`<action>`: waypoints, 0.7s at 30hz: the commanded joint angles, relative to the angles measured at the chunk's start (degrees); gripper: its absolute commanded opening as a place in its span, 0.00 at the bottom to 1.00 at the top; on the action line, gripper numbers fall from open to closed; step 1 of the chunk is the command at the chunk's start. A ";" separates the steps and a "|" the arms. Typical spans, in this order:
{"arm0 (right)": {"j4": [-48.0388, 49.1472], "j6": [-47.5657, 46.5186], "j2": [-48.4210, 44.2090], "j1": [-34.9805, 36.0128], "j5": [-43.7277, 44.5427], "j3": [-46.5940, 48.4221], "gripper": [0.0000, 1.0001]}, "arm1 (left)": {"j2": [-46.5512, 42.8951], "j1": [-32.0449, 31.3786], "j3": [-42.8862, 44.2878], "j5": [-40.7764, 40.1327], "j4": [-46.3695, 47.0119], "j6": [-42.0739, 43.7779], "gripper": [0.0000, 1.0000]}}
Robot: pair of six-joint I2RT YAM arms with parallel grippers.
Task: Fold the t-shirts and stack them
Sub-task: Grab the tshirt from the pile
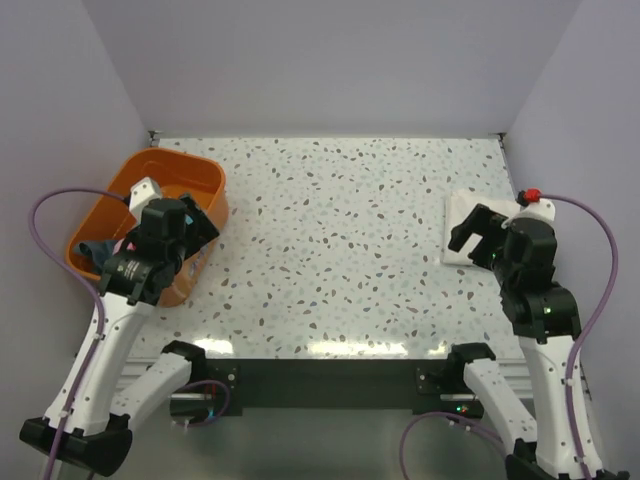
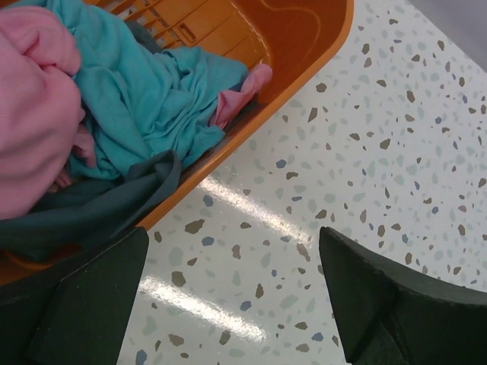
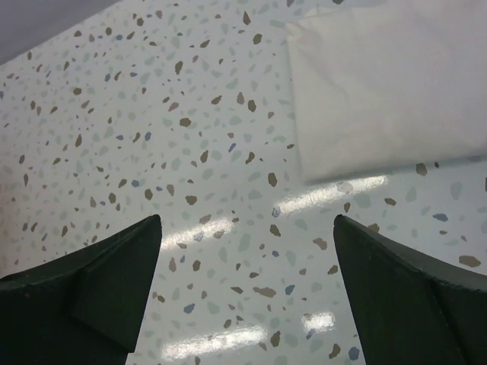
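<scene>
The orange basket (image 1: 190, 180) at the left holds crumpled shirts: a pink t-shirt (image 2: 34, 106), a teal t-shirt (image 2: 152, 99) and a dark slate-blue t-shirt (image 2: 91, 209) draped over its rim. My left gripper (image 2: 232, 293) is open and empty above the table just outside the basket's rim; in the top view the left gripper (image 1: 175, 255) is at the basket's near side. A folded cream-white t-shirt (image 3: 388, 84) lies flat at the table's right edge, also in the top view (image 1: 462, 225). My right gripper (image 3: 247, 293) is open and empty, just near of that shirt; it also shows in the top view (image 1: 478, 232).
The speckled white table (image 1: 330, 250) spreads between the basket and the folded shirt. Grey walls close in the back and both sides. Purple cables loop beside each arm.
</scene>
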 commanded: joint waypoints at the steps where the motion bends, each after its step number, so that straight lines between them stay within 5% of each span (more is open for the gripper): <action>1: 5.24 -3.47 -2.59 0.15 -3.85 1.01 0.99 | 0.22 0.35 2.73 -3.76 -3.32 -3.28 1.00; 14: 10.87 -2.08 1.27 0.15 -10.71 -1.28 0.99 | 9.01 5.35 8.18 -13.16 -8.51 -7.94 1.00; 21: 14.21 -1.64 6.81 0.15 -15.90 -3.47 0.98 | 13.92 20.52 6.52 -1.68 -3.24 -1.53 1.00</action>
